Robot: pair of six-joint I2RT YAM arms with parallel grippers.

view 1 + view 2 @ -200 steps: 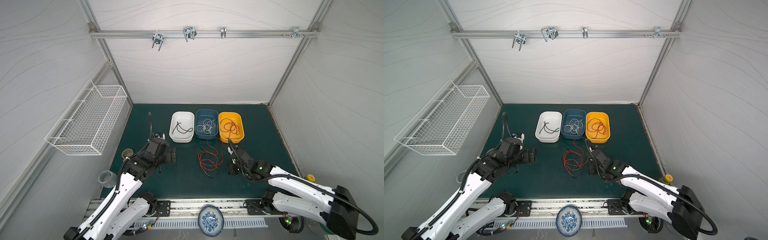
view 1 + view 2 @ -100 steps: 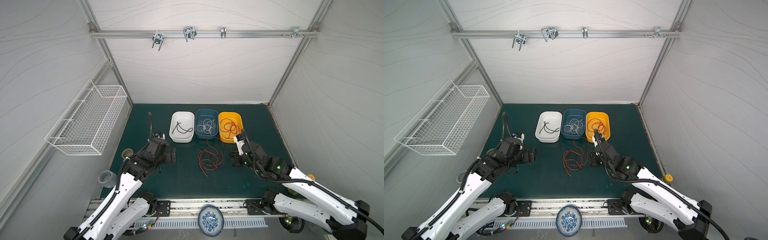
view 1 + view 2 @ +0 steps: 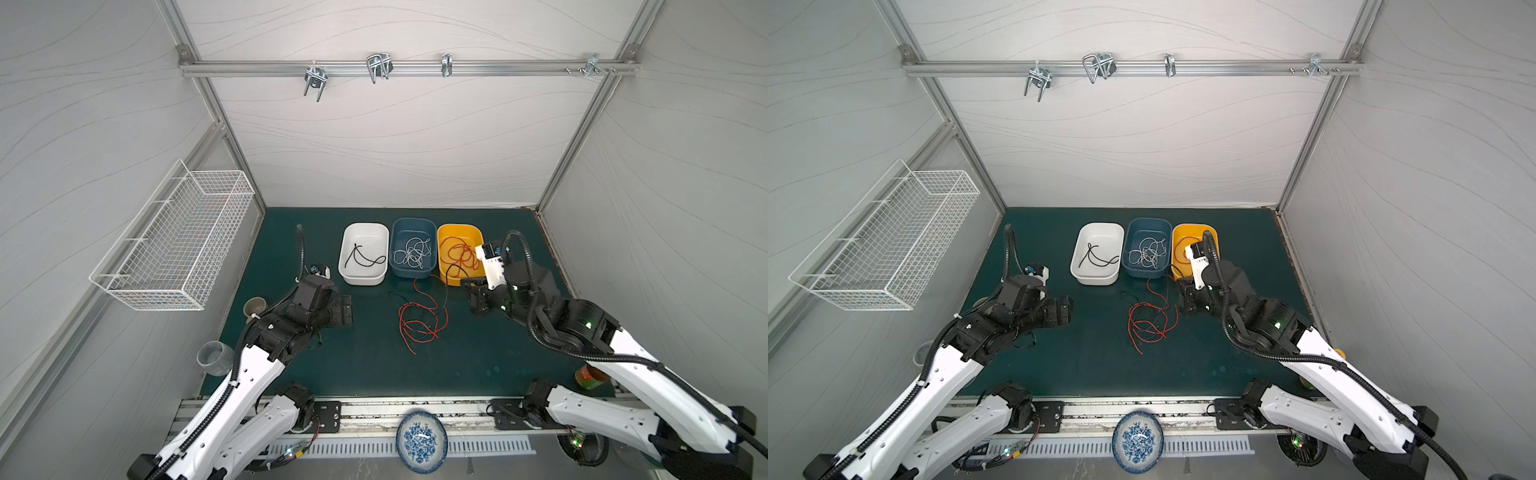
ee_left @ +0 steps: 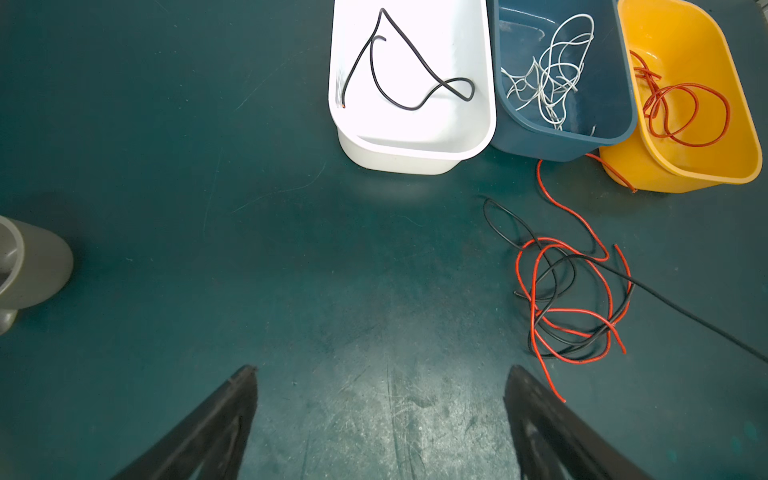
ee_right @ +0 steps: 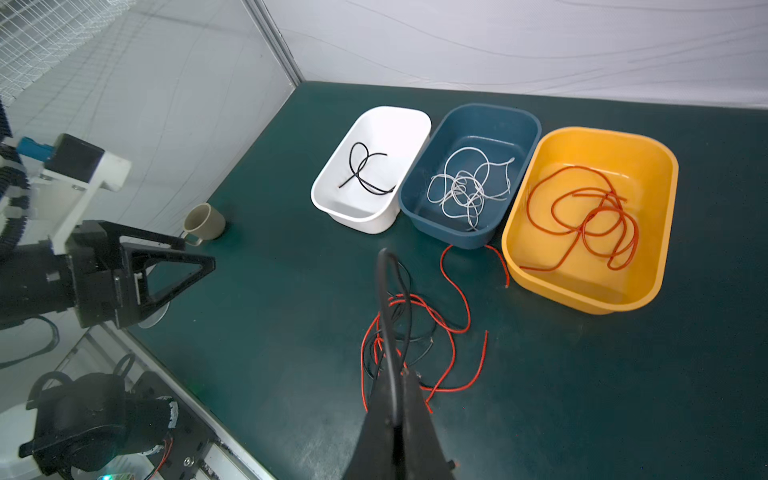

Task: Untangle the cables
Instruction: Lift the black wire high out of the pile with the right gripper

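1. The right gripper, jaws clamped shut, pinches one thin black cable rising from the loose tangle of red and black cables on the dark green mat.
2. The left gripper hovers wide open and empty, left of the tangle.
3. Behind, a white plastic tray holds a second black cable, a blue plastic tray holds white cables, and a yellow plastic tray holds red cables.

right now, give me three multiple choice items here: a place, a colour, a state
1. The white cables lie in: A white bin, B blue bin, C yellow bin.
2. The tangle on the mat is: A red and black, B white only, C red and white.
3. The right gripper is: A open, B shut on a black cable, C shut on a white cable.
Key: B, blue bin holds them; A, only those strands show; B, its jaws pinch it.
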